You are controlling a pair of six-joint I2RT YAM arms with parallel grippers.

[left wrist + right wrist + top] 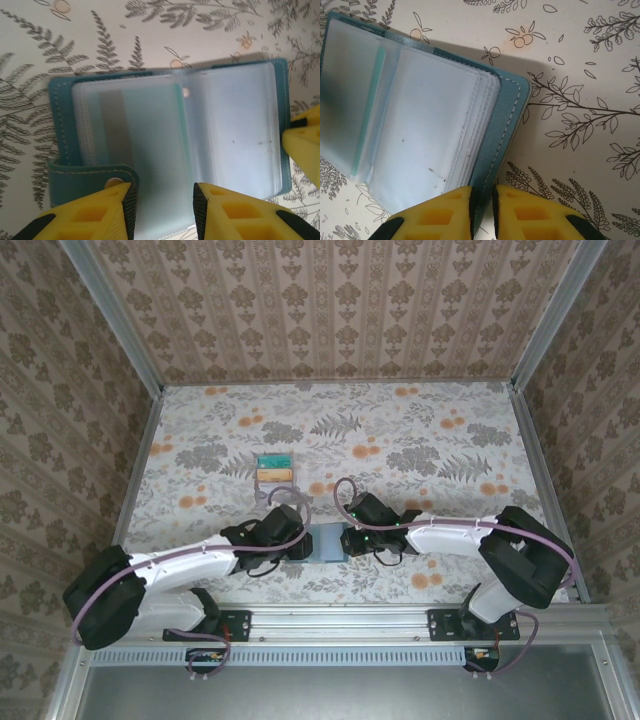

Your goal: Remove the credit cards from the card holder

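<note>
Teal card holder [506,125] is pinched at its cover edge by the right gripper [482,200]. The left gripper [164,202] is spread around a sleeve [165,170]. The green card [150,130] just ahead must next be drawn out.

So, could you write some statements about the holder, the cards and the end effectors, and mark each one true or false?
1. The holder lies open. True.
2. The right end effector pinches the holder's cover edge. True.
3. The left end effector is tightly shut. False: its fingers stand apart over the clear sleeves.
4. Every sleeve is empty. False: a teal card shows through one.
5. Two cards lie beyond the holder. True.
</note>
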